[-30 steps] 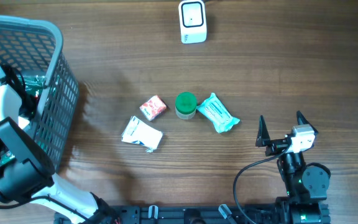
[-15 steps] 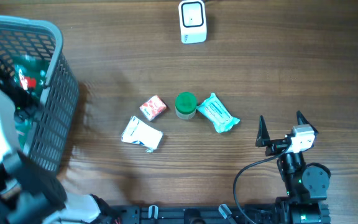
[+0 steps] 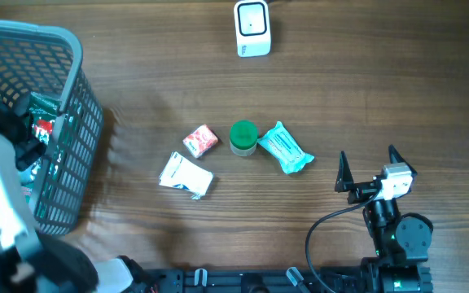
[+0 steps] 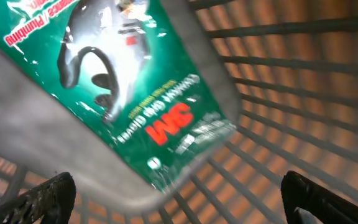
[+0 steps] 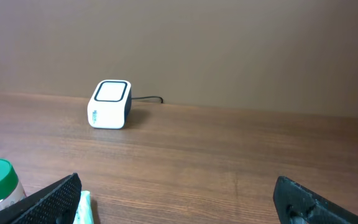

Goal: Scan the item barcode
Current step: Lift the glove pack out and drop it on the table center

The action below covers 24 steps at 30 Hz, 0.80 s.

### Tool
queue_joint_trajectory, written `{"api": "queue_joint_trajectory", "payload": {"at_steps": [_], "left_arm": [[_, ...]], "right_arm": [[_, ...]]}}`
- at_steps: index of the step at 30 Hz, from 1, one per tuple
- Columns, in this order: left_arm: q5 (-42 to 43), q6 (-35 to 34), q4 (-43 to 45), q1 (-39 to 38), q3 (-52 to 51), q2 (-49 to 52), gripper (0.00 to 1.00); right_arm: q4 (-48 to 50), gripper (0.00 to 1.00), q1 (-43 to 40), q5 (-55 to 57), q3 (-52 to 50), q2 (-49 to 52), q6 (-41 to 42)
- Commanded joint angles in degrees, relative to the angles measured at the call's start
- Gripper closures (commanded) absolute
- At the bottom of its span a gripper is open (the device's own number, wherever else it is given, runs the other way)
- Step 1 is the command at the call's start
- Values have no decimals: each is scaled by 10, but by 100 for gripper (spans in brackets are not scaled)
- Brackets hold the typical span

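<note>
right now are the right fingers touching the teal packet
Apart. Overhead shows bare table between the right fingers and the teal packet.

The green packet (image 4: 142, 106), glossy with red 3M lettering and a red corner, lies tilted inside the grey mesh basket (image 3: 72, 49) at the table's 9 o'clock. The white scanner (image 3: 252, 28), its dark-framed window facing up, sits at 12 o'clock. At centre stands a green-lidded jar (image 3: 243, 137), with a pink packet (image 3: 200, 141) just beside it at its 9 o'clock, a teal packet (image 3: 286, 148) at 3, and a crumpled white pouch (image 3: 186, 174) at 8.
</note>
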Motion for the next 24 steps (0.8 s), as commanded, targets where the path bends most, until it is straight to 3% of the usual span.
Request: {"api": "queue_joint_trajectory", "payload": {"at_steps": [1, 11, 13, 15, 16, 20, 24], "left_arm": [[-12, -30, 10, 0, 2, 110, 0], [-23, -28, 52, -2, 1, 253, 0], [-23, -9, 51, -7, -2, 279, 32], [-23, 9, 51, -12, -3, 302, 88], [-23, 17, 50, -13, -3, 309, 96], [-28, 23, 43, -14, 0, 303, 96], [-31, 112, 39, -10, 44, 221, 96]], "right_arm": [[3, 0, 2, -9, -1, -3, -9], [3, 0, 2, -9, -1, -3, -9], [3, 0, 2, -9, -1, -3, -9], [3, 0, 2, -9, -1, -3, -9], [3, 0, 2, -9, -1, -3, -9], [3, 0, 2, -9, -1, -3, -9], [3, 0, 2, -9, -1, -3, -9]]}}
